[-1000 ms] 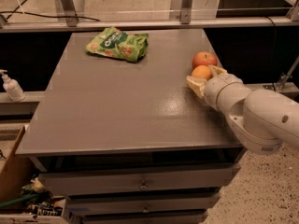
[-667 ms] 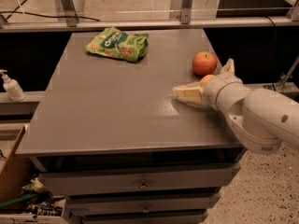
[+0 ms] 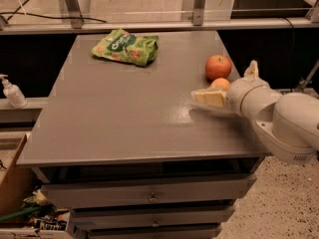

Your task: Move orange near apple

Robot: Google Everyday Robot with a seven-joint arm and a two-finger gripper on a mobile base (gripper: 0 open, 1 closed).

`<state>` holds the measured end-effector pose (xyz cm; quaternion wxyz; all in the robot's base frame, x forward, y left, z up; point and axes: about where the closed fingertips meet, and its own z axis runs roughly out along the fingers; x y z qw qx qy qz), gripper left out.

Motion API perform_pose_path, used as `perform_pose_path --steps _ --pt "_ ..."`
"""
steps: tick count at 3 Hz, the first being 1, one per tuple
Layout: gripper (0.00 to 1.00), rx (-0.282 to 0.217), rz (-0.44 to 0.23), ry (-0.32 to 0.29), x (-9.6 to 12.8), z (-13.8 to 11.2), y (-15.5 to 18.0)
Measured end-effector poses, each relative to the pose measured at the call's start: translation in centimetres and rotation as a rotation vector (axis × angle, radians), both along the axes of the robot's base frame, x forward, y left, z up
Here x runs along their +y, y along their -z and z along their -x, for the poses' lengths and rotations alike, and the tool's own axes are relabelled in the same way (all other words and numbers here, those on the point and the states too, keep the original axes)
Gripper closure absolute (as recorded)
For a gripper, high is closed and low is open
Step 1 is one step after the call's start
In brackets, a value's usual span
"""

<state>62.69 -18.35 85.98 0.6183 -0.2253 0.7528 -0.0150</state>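
- Presently, the small, round, matte orange (image 3: 220, 83) rests on the flat grey worktop (image 3: 124, 113), just beside the larger apple (image 3: 218, 66); no long axis shows.
- End effector (image 3: 227, 81) released at the right edge, its fingers spread around the orange.

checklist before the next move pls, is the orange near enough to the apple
1. Orange near apple: ok, just in front of it.
2. Claw open: ok, fingers spread either side of the orange.
3. Orange free of the claw: cannot tell, one finger hides its lower edge.
4. Orange resting on table: ok.
5. Green bag out of the way: ok, at the far left.
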Motion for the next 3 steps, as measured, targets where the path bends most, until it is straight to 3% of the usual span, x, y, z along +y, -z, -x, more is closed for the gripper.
perform_pose_path --steps 1,2,3 --pt "0.0 0.0 0.01 -0.005 -2.3 1.2 -0.9" --pt "0.0 0.036 0.012 -0.057 -8.0 5.7 -2.5" --pt "0.0 0.035 0.013 -0.055 -8.0 5.6 -2.5"
